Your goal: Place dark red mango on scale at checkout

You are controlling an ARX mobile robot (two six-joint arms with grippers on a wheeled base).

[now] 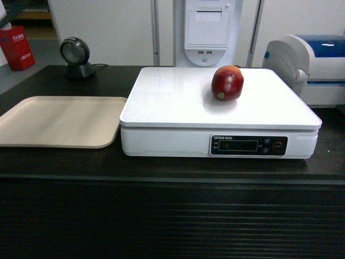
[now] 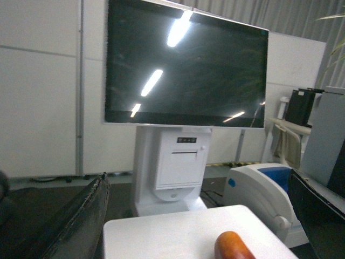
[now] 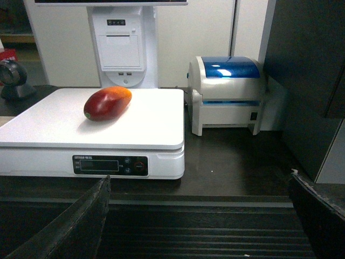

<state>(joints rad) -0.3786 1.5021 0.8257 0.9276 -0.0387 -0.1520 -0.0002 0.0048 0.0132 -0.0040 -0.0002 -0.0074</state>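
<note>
Mango (image 1: pixel 227 82): lies free on scale (image 1: pixel 178 102), slightly right of desk's centre | both pincers (image 3: pixel 199 216) gape empty, clear of it.

The left wrist view cuts the glossy dark red mango (image 2: pixel 233 246) off at the bottom edge, so only its top shows. The digits on the white scale's dark display panel (image 1: pixel 237 145) are too small to read. Both end effectors show only blurry dark fingers (image 3: pixel 75 226) at frame corners. The beige plastic tray (image 1: pixel 59 121) runs off the left.
</note>
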